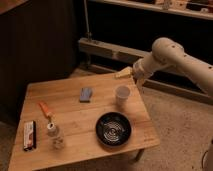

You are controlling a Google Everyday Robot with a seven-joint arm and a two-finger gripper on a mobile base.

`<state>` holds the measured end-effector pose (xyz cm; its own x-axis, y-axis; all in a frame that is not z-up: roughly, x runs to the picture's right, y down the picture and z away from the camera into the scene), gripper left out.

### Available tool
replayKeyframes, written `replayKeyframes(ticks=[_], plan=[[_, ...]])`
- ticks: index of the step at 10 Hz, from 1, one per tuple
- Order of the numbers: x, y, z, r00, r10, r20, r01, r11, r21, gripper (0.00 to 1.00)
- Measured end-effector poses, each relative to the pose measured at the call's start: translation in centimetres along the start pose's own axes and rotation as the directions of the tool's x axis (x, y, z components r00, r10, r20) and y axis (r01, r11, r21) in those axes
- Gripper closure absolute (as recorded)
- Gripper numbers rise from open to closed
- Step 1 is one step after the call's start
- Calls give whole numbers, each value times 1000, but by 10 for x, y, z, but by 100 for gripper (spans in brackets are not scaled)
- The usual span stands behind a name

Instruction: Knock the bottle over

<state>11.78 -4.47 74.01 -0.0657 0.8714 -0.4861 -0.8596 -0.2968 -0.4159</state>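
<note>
The small clear bottle (54, 134) with a white cap stands near the front left of the wooden table (75, 112), just in front of the thin orange pen-like object (45, 109). It looks upright. My gripper (137, 80) hangs from the white arm at the table's back right edge, just above and behind the white paper cup (122, 94). It is far from the bottle, across the table.
A black bowl (113, 129) sits at the front right. A blue sponge-like block (86, 94) lies in the middle back. A flat packet (30, 135) lies at the front left edge. A yellowish piece (122, 74) shows beside the gripper. Dark cabinets stand behind.
</note>
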Motion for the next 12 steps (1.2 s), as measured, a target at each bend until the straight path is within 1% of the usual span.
replayKeyframes(ticks=[12], plan=[[0, 0, 0, 1000, 0, 0, 0, 1000, 0, 20]])
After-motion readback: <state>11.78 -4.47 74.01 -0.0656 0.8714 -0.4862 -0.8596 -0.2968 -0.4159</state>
